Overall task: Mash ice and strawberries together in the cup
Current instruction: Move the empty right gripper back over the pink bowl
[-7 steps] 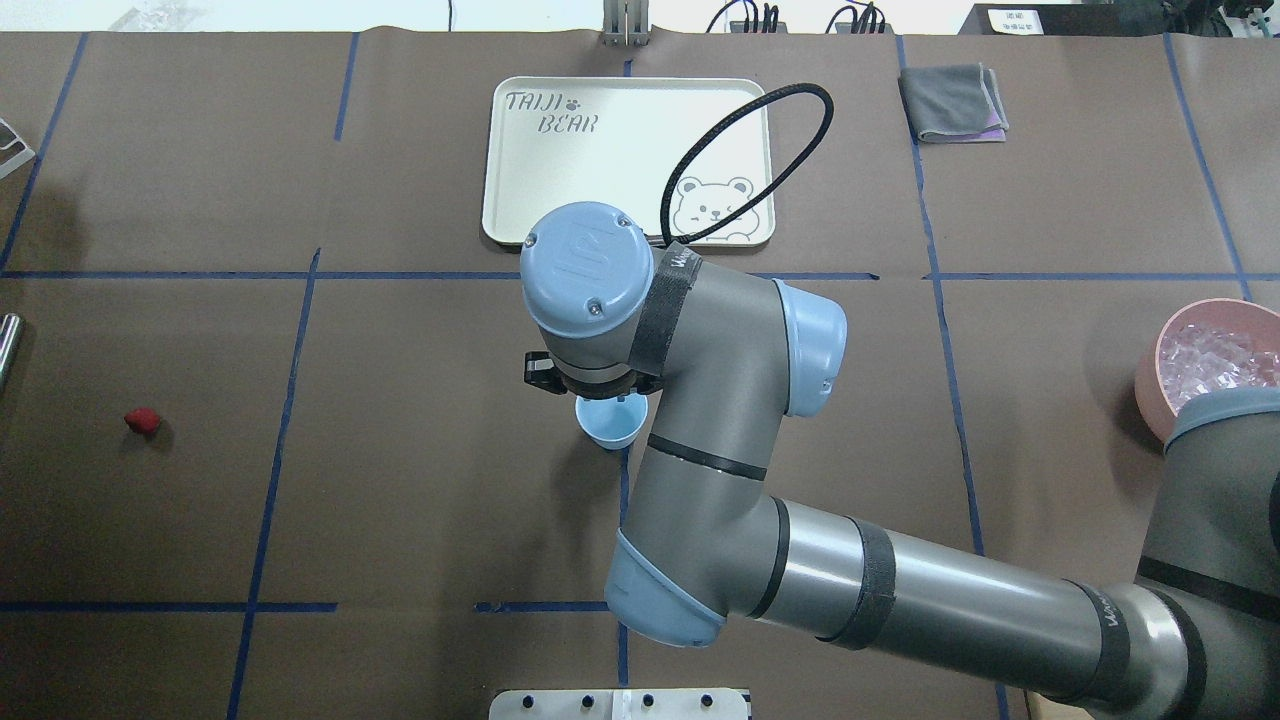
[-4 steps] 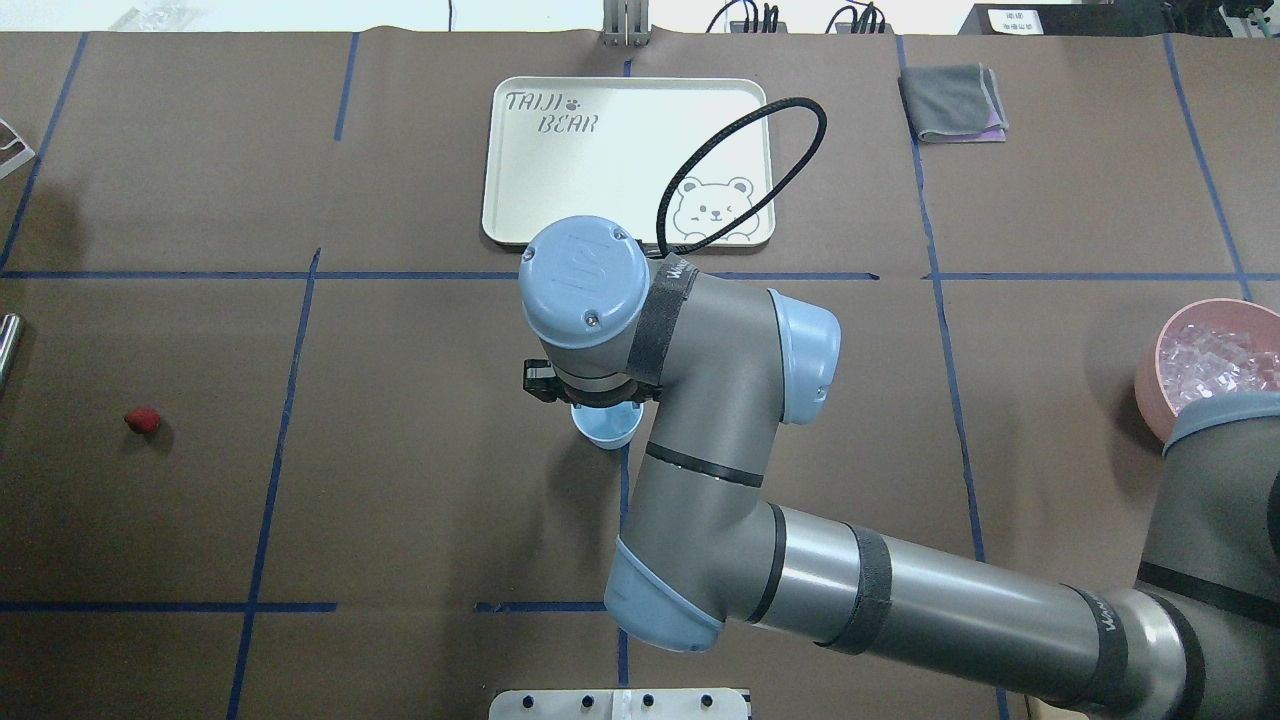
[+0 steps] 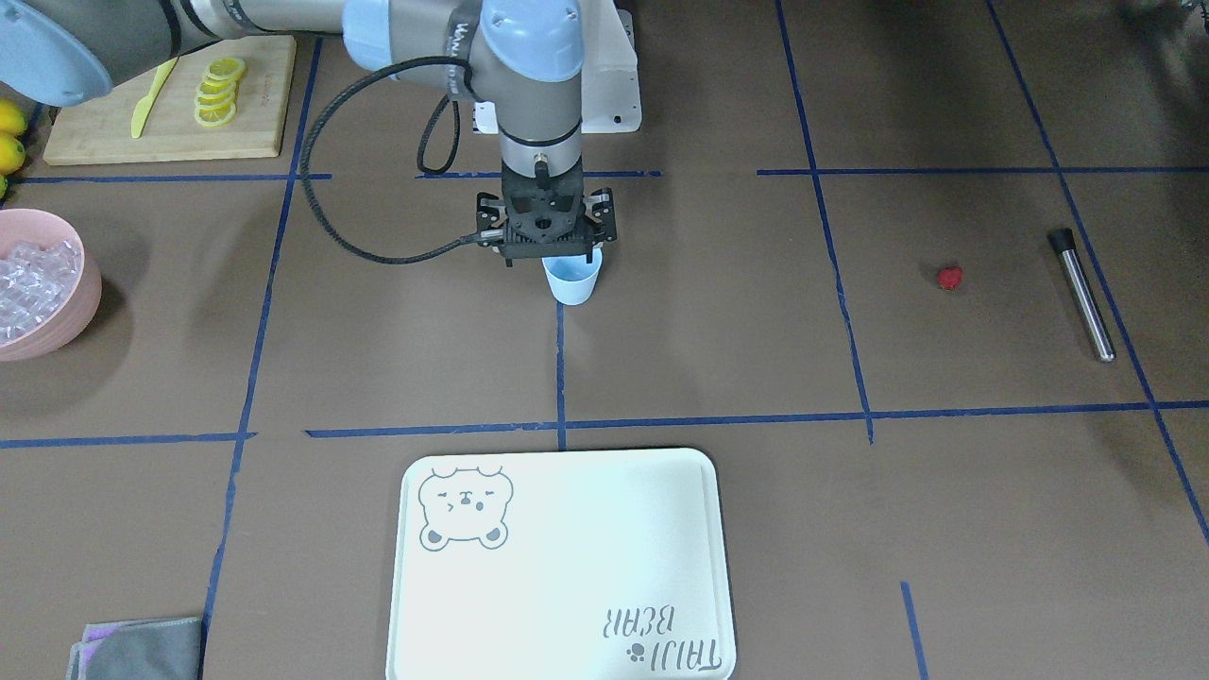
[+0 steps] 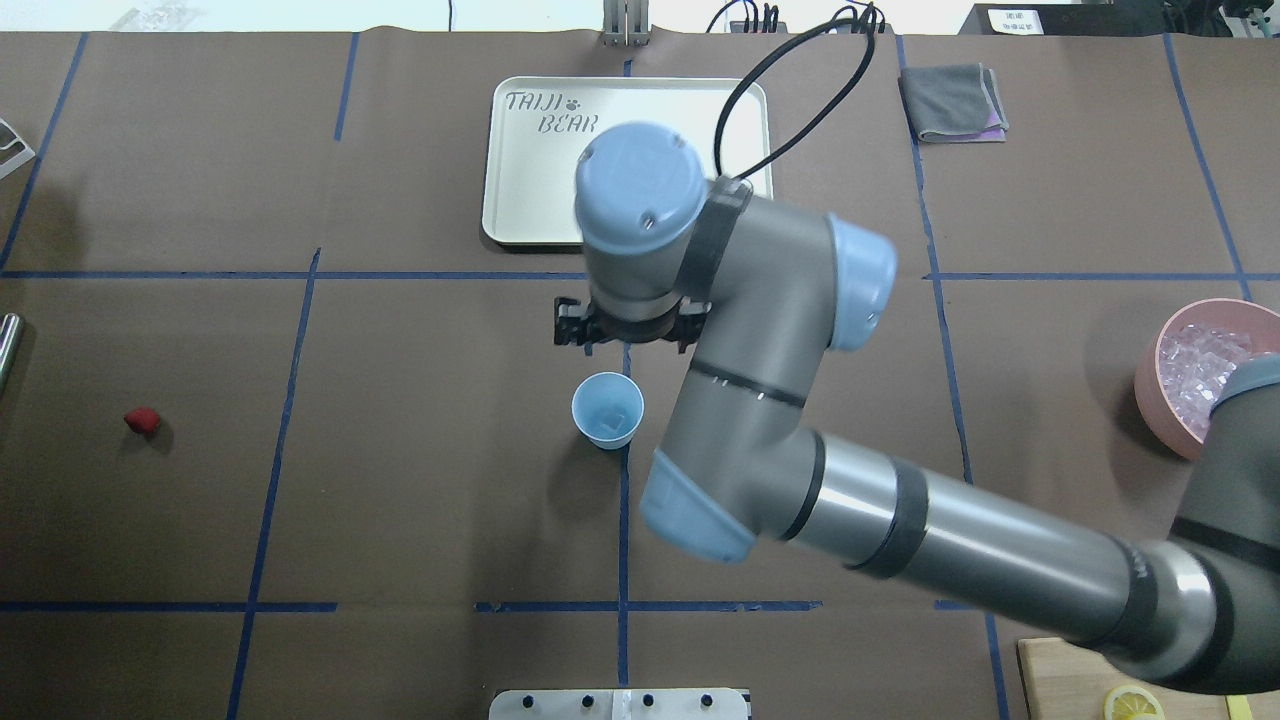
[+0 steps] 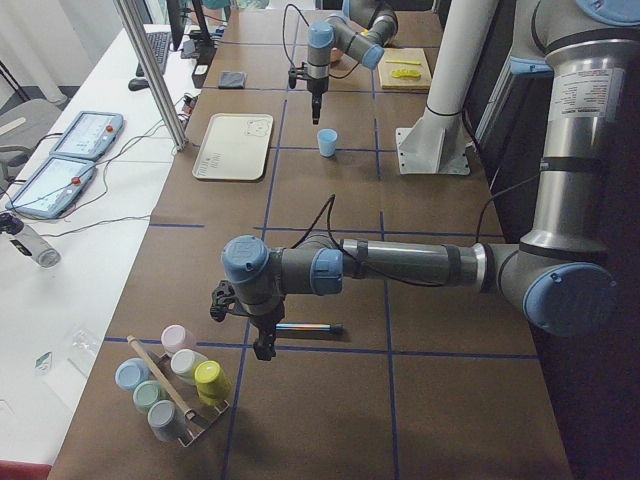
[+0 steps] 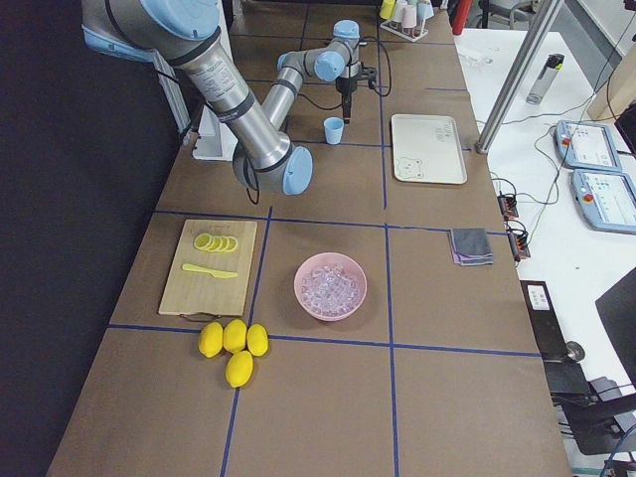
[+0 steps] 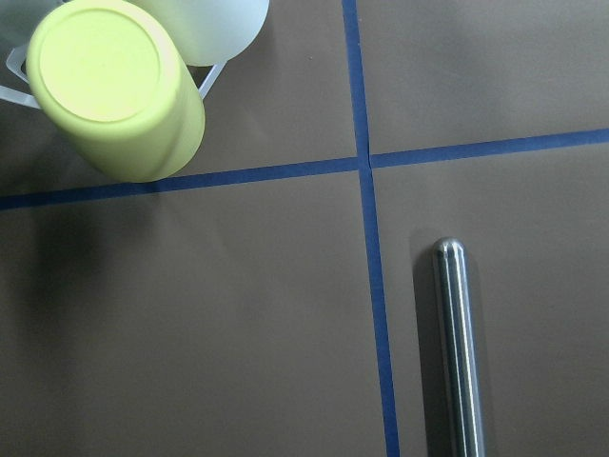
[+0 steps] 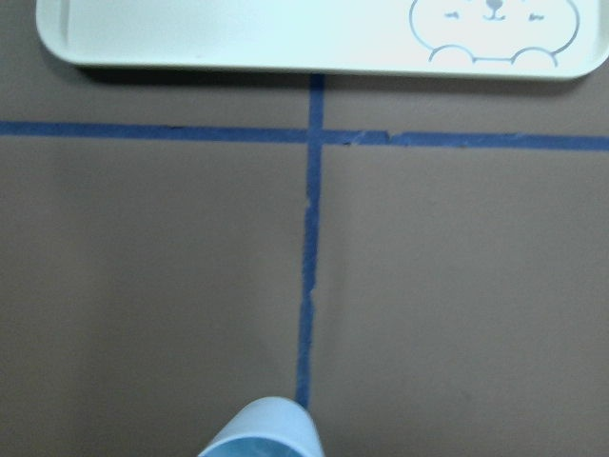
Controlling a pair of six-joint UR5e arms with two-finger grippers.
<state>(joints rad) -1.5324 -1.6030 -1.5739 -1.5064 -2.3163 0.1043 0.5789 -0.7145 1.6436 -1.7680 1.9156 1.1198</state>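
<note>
Hanging the right gripper [image 3: 553,247] raised beside the cup [image 3: 572,280], with jaws gaping and carrying nothing. Cradling ice [image 4: 614,414] inside. Hovering the left gripper [image 5: 263,345] near a rod [image 5: 308,327], grip impossible to tell.

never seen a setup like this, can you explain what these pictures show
Two robot arms work at a taped brown table, filmed at once from above, from across, from both ends and from each wrist. The right hand hangs above the pale-blue cup, a little toward the bear tray; a clear cube seems to lie in the cup. The left hand hovers by a metal rod. Neither visibly holds anything; the right is open, but whether the left is open or shut, I cannot tell. Also there: a red strawberry, a pink bowl of ice, lemon slices on a board.
</note>
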